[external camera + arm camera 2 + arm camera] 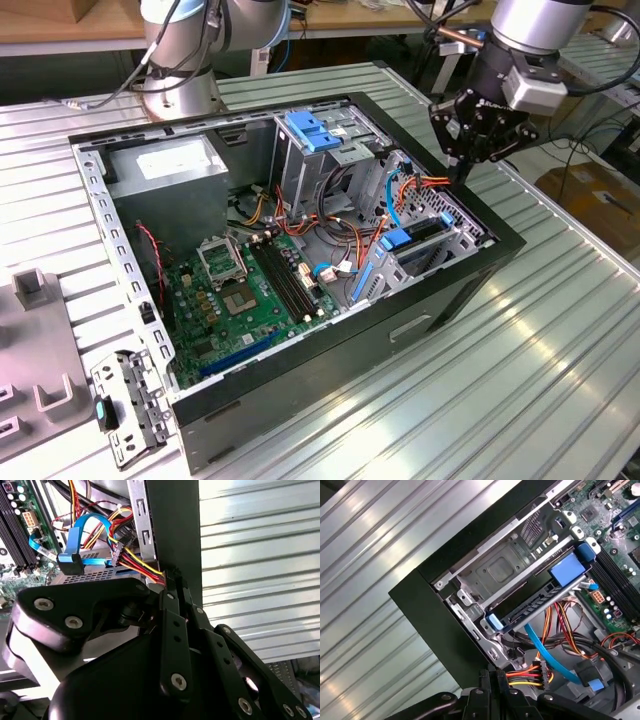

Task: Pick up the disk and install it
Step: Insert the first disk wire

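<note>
Table: ribbed metal, carries the open computer case at centre frame.

Drive cage: at the case's end toward the exterior view's right.

Disk: sits in that cage, blue rails showing. Full seating cannot be judged.

Gripper: upper right of the exterior view, over the case rim. Fingers are closed on the power cable and hold no disk.

Power cable: red and yellow wires held between the fingertips.

Risk: any drop or sideways drift could pull these wires and tug the plug, or knock the rim.
</note>
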`<state>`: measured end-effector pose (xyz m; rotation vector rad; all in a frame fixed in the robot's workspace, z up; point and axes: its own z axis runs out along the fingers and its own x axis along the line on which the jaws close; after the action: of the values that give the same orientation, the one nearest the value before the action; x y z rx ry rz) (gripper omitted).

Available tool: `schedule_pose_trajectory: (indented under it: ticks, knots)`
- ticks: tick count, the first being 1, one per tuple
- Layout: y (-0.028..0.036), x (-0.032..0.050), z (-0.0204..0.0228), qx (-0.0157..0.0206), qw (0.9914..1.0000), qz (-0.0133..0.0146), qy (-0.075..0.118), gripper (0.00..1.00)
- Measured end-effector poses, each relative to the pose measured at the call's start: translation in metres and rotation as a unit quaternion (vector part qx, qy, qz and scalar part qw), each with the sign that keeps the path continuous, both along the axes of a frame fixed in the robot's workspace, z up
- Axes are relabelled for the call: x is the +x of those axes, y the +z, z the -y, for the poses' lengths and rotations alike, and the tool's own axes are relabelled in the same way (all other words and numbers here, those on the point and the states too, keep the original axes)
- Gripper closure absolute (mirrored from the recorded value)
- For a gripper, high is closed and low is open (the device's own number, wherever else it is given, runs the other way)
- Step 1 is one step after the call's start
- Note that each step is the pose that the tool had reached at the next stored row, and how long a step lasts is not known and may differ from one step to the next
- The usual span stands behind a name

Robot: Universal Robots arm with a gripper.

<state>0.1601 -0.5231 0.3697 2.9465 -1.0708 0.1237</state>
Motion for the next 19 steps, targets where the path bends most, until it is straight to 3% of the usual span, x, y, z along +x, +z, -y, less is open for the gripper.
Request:
schedule_pose_trajectory:
  ticks: [5, 9, 11, 15, 19]
  knots:
    - [0.0000, -0.0090, 0.0000, 0.0000, 0.99999, 0.0000, -0.005, 0.84]
    - [0.0000, -0.0096, 0.0000, 0.0000, 0.99928, 0.0000, -0.038, 0.84]
    - [0.0000, -0.0096, 0.0000, 0.0000, 0.99849, 0.0000, -0.055, 0.84]
    - [0.0000, -0.0099, 0.0000, 0.0000, 0.99562, 0.0000, -0.094, 0.84]
    - [0.0000, -0.0158, 0.0000, 0.0000, 0.99499, 0.0000, -0.100, 0.84]
